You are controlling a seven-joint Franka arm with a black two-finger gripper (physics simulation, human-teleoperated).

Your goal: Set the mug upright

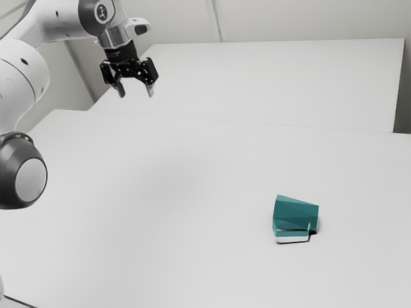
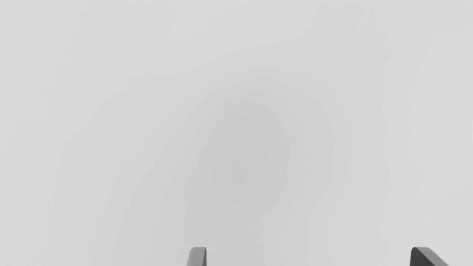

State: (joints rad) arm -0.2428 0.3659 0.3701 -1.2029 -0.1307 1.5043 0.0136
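Our pincer (image 1: 136,94) hung open above the tabletop (image 1: 148,256). We saw the mug (image 1: 295,213) lying on its side, well apart.

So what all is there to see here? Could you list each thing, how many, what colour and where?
Mug: one, teal, lying on its side on the table, toward the exterior view's right.
Table: one, pale grey-white, under the mug and below the gripper.
White surface: one, beyond the table's far edge.
Walls: pale grey, behind everything, with a vertical seam.
Robot arm: one, white with dark grey joint parts, coming in from the exterior view's left.
Gripper: one, black with two grey fingertips, open and holding nothing, up above the table and well away from the mug.
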